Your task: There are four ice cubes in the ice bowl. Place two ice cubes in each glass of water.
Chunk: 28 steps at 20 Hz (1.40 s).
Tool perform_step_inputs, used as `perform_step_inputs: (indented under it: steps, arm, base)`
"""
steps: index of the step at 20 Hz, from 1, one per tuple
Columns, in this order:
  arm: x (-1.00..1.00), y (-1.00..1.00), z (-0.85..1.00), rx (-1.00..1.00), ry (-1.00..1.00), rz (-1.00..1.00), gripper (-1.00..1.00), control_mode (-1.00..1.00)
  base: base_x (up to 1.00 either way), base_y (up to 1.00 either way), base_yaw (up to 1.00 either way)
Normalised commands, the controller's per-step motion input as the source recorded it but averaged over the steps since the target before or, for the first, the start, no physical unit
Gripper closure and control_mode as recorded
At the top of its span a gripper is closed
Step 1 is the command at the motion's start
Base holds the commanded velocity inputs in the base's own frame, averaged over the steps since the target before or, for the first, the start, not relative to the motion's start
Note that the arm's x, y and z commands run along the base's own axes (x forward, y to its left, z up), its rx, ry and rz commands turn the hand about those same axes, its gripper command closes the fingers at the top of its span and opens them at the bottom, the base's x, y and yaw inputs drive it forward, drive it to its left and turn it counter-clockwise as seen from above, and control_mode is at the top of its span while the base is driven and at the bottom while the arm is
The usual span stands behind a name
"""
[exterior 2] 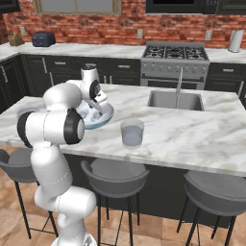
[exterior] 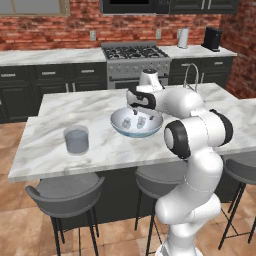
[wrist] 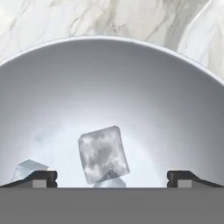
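Note:
The ice bowl [exterior: 135, 133] sits on the island counter, right in front of my arm, with ice cubes [exterior: 141, 121] lying in it. My gripper [exterior: 137, 110] hangs open just above the bowl's middle, pointing down into it. In the hand view, one ice cube [wrist: 103, 154] lies tilted on the bowl's floor [wrist: 109, 78] between my spread fingertips [wrist: 41, 178], untouched. A second cube [wrist: 28, 169] lies by the left tip and a third peeks out under the first. One glass of water [exterior: 76, 139] stands left of the bowl; the other glass [exterior 2: 132, 133] stands to its right.
The marble island [exterior: 75, 107] has a sink and faucet [exterior 2: 176, 98] at its far right. Grey stools [exterior: 65, 192] stand along the near edge. My own arm hides part of the bowl [exterior 2: 104, 116] in the right base view.

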Motion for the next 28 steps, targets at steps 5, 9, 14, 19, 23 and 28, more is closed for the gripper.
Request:
perform_step_inputs:
  steps: [5, 9, 14, 19, 23, 28]
  arm:
    - [0.18, 0.00, -0.16, 0.01, 0.10, 0.02, -1.00, -1.00]
    - [0.06, 0.00, -0.16, 0.02, 0.13, 0.02, -1.00, -1.00]
    - [0.14, 0.00, -0.16, 0.02, 0.11, 0.01, -1.00, -1.00]
    - [0.17, 0.00, -0.11, 0.02, 0.09, 0.00, -1.00, -1.00]
    - [0.24, 0.00, -0.11, 0.00, 0.07, 0.00, -1.00, -1.00]
    - [0.11, 0.01, -0.14, 0.00, 0.06, 0.00, -1.00, -1.00]
  base:
    - [0.00, 0.00, 0.00]
    - [0.00, 0.00, 0.00]
    - [0.00, 0.00, 0.00]
    - [0.00, 0.00, 0.00]
    - [0.00, 0.00, 0.00]
    - [0.00, 0.00, 0.00]
